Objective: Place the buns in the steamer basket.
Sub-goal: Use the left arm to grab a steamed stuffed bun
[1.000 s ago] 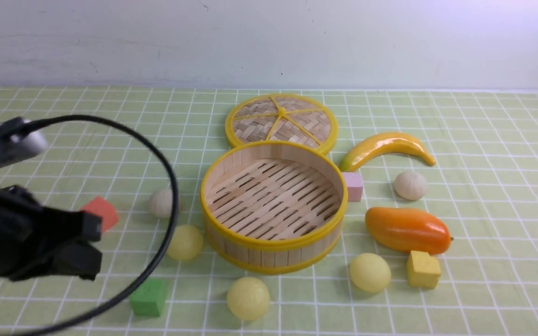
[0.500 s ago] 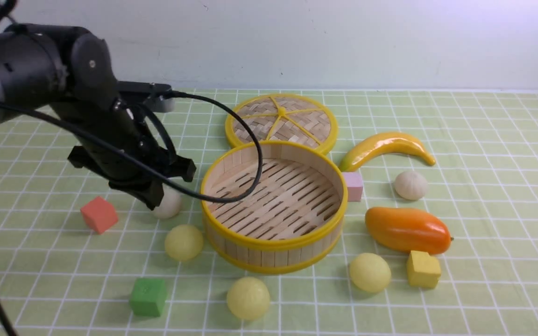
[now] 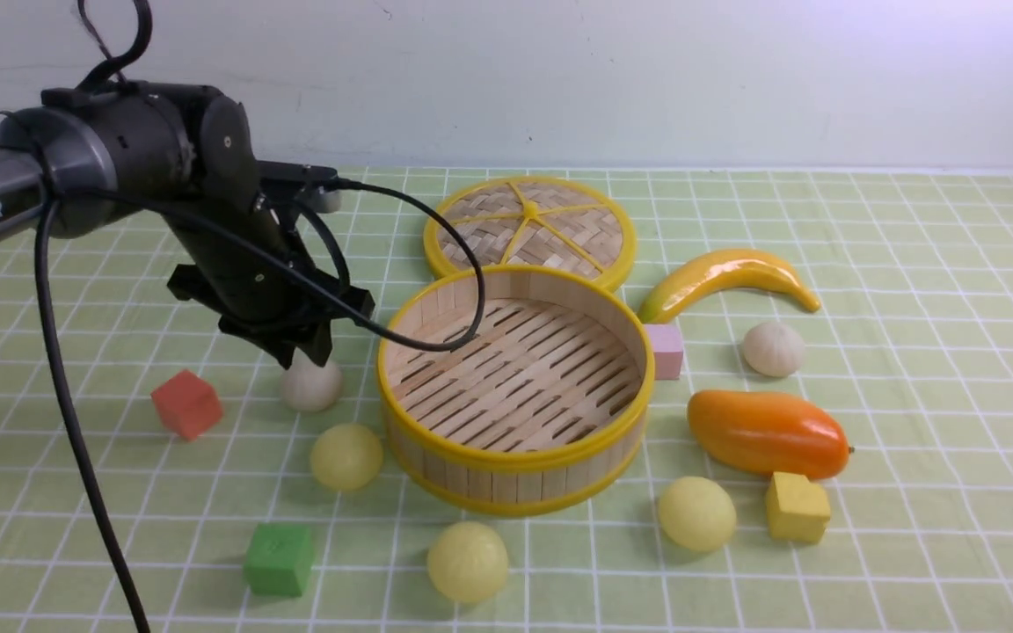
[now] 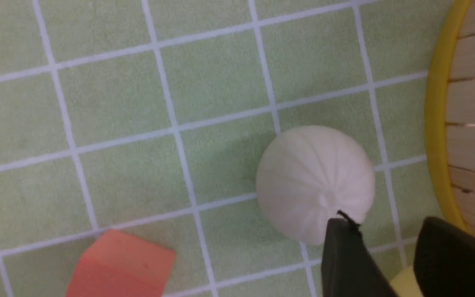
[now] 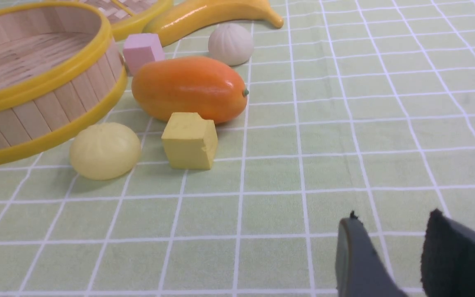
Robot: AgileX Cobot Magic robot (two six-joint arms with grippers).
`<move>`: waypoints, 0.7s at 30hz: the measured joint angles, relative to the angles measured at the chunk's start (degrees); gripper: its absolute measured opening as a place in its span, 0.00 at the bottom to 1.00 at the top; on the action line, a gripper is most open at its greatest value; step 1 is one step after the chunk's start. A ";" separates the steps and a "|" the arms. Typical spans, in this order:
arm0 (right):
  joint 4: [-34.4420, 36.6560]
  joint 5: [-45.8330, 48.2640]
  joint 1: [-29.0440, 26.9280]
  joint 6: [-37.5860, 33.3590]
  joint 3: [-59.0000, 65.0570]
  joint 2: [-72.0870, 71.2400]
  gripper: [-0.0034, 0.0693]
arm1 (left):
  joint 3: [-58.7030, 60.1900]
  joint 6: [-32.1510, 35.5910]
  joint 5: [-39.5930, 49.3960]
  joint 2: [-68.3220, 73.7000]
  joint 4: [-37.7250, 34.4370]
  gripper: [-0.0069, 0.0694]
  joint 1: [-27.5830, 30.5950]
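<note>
Pleated bun (image 3: 311, 388) lies just below the left gripper (image 3: 300, 356).

There are two off-white pleated ball-shaped buns (image 3: 311, 387) (image 3: 774, 348) and three smooth pale yellow ball-shaped buns (image 3: 346, 456) (image 3: 467, 562) (image 3: 696, 513), five in all. There is one round bamboo steamer basket (image 3: 515, 479), one flat woven disc lid (image 3: 530, 224), one yellow banana (image 3: 726, 277) and one orange mango (image 3: 768, 434). There are four small cubes: a red cube (image 3: 187, 403), a green cube (image 3: 279, 559), a pink cube (image 3: 664, 351) and a yellow cube (image 3: 796, 507).

Front view wide, left wrist close overhead, right wrist low (steamer basket (image 3: 515, 483) in all)
</note>
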 joint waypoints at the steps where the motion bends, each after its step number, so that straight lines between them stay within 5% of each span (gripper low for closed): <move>1: 0.00 0.00 0.00 0.00 0.00 0.00 0.38 | -0.05 0.00 -0.80 0.66 0.39 0.47 0.00; 14: 0.00 0.00 0.00 0.00 0.00 0.00 0.38 | -0.45 0.17 -5.08 4.19 1.73 0.40 0.00; 21: 0.00 0.00 0.00 0.00 0.00 0.00 0.38 | -0.57 0.12 -3.29 4.11 1.96 0.10 0.00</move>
